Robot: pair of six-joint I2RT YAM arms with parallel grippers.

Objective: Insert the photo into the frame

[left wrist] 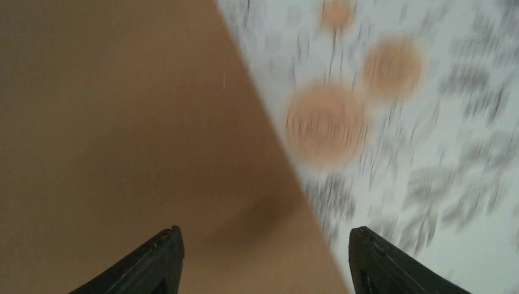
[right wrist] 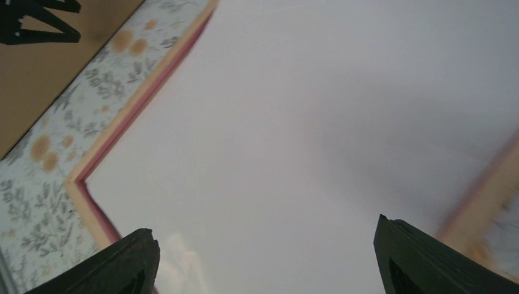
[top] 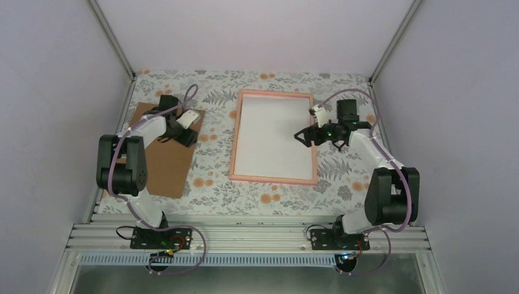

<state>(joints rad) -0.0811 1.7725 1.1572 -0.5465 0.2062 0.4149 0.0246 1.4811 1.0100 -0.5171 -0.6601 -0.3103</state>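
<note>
Frame (top: 274, 180) lying flat | left pincer (left wrist: 266, 229) open, empty | right pincer (right wrist: 263, 225) open, empty

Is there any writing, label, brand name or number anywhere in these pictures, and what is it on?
No text can be read in any view.
The thin pink rectangular picture frame, the plain white sheet inside it, the flat brown cardboard board and the floral-patterned tablecloth show no lettering.
Any markings on the black arm base plates are too small to tell.
</note>
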